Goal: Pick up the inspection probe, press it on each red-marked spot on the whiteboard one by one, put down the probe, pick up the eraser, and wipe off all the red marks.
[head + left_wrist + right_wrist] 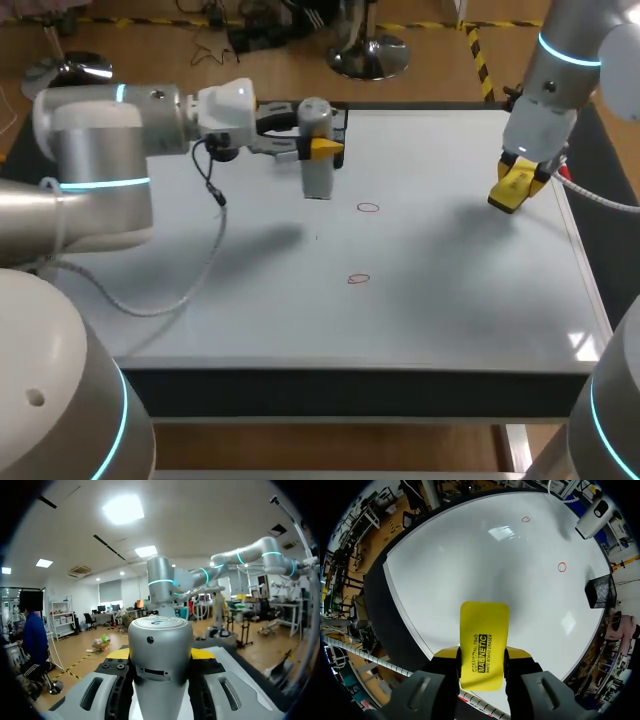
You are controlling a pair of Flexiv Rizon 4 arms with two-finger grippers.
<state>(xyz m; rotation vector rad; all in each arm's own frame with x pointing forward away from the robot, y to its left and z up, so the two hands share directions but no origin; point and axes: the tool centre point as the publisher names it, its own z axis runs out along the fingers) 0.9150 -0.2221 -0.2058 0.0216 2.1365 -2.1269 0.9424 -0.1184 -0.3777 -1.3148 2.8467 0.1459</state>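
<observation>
One upright probe point(316, 150) between left fingers point(325, 148).

Table point(300, 385) with a pale, matt white top and a dark rim, widest along the table's near side; bright patch of reflected light point(580, 342) near the table's front right corner; two soft grey shadows across the table's top; black mesh basket point(600, 591) at the table's far edge.

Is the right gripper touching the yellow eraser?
Touching. The right wrist view shows the right gripper with both yellow tips pressed against the eraser.
</observation>
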